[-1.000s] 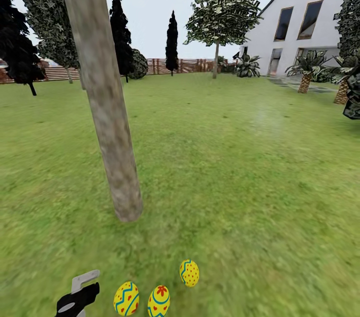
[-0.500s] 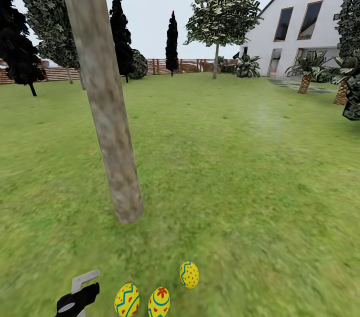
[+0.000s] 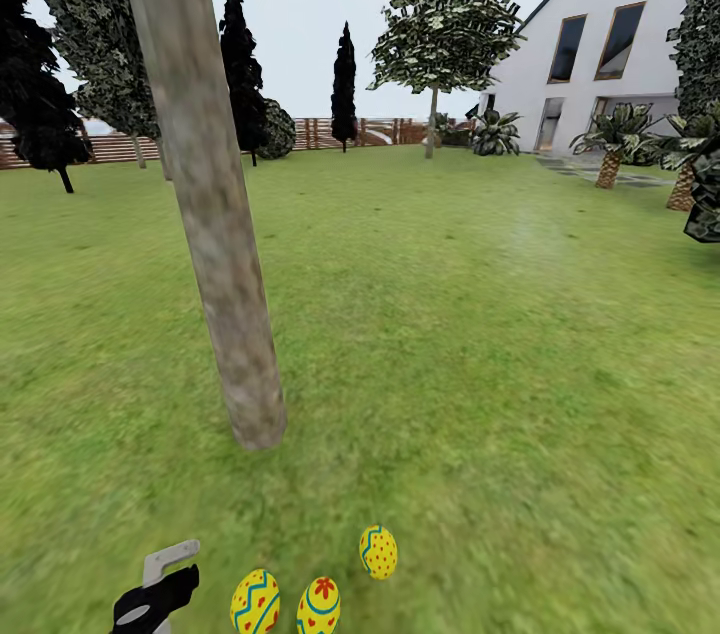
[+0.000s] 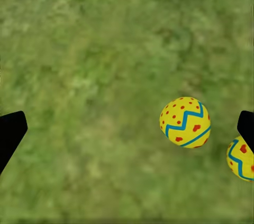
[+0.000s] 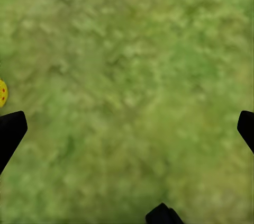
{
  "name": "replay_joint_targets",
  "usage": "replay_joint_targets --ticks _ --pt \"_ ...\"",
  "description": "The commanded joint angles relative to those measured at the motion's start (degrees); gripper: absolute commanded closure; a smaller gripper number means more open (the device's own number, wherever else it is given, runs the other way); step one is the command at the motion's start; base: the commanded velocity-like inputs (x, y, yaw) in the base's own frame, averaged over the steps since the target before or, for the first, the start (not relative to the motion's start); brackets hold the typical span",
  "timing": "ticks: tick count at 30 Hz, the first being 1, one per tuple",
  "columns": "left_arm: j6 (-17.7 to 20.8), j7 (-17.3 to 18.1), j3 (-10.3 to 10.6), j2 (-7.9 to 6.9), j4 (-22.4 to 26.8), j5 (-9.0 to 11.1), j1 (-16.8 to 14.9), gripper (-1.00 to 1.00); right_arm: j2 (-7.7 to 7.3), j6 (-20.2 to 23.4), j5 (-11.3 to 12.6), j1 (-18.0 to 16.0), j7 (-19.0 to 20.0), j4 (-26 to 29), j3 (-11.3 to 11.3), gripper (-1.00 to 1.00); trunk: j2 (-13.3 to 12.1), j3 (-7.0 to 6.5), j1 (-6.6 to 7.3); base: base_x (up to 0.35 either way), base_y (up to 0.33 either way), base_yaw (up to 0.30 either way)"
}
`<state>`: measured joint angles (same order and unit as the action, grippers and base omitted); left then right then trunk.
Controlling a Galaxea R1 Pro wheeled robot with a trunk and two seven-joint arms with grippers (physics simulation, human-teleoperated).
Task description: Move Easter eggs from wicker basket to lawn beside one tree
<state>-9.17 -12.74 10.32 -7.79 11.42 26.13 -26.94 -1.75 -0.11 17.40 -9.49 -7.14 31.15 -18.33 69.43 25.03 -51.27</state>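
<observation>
Three yellow Easter eggs with blue zigzags and red marks lie on the lawn [image 3: 480, 334] just in front of the tree [image 3: 225, 214]: one [image 3: 255, 602], a second [image 3: 318, 606] beside it, a third [image 3: 378, 552] slightly farther right. My left gripper [image 4: 127, 131] hangs open above the grass, with one egg [image 4: 185, 122] below it, nearer its right fingertip, and another egg [image 4: 241, 158] at the frame's edge. Part of my left arm [image 3: 155, 599] shows left of the eggs. My right gripper [image 5: 127, 131] is open over bare grass, a yellow sliver of egg [image 5: 2, 92] at the edge. The wicker basket is out of view.
The trunk's base [image 3: 257, 429] stands about an egg-row's width beyond the eggs. Open grass stretches ahead and right toward a white house [image 3: 610, 44]. A brown slat fence [image 3: 330, 132] and dark narrow trees [image 3: 343, 84] line the far side; palm-like plants [image 3: 615, 139] stand at right.
The garden in the head picture has slid very slightly, so the camera moved a touch. The eggs and the trunk keep their places relative to each other.
</observation>
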Motion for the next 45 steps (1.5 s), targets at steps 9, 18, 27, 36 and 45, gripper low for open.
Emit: replay_joint_targets --ticks 9,18,27,36,45 --pt "-0.2 -0.3 0.5 -0.02 0.0 0.4 0.0 -1.0 -0.01 -0.1 0.5 0.0 -0.2 0.1 0.1 -1.0 -3.6 -1.56 1.98 0.0 0.0 0.0" --pt "-0.2 -0.3 0.5 -0.01 0.0 0.4 0.0 -1.0 -0.01 0.0 0.5 0.0 -0.2 0.1 0.1 -1.0 -7.2 -3.18 3.96 0.0 0.0 0.0" --pt "-0.2 -0.3 0.5 0.0 0.0 0.4 0.0 -1.0 -0.01 0.0 0.5 0.0 -0.2 0.1 0.1 -1.0 -10.8 -4.79 5.94 0.0 0.0 0.0" --pt "-0.2 -0.3 0.5 0.02 0.0 0.4 0.0 -1.0 0.0 0.0 0.5 0.0 -0.2 0.1 0.1 -1.0 -14.4 -6.41 7.91 0.0 0.0 0.0" --pt "-0.2 -0.3 0.5 0.02 0.0 0.4 0.0 -1.0 -0.01 0.0 0.5 0.0 -0.2 0.1 0.1 -1.0 -18.0 -8.02 9.89 0.0 0.0 0.0"
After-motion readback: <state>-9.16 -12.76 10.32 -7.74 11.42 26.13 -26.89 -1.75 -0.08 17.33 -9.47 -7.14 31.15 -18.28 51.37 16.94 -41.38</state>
